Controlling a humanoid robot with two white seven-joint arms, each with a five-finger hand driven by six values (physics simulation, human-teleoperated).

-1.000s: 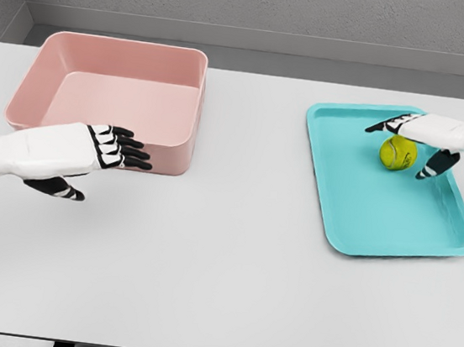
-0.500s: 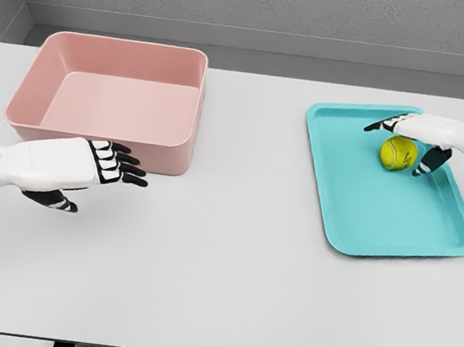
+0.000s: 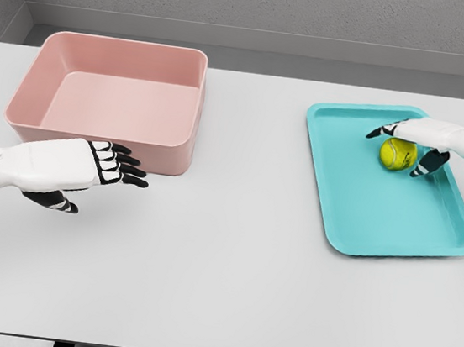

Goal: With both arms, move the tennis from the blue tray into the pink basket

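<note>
R hand (image 3: 413,143) half hides tennis ball (image 3: 397,155); grip unclear, wrist cut off.

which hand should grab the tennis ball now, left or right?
Right. The right hand already straddles the tennis ball on the blue tray, fingers open. The left hand hovers across the table, in front of the pink basket.

No readable text, labels or numbers appear on anything here.
</note>
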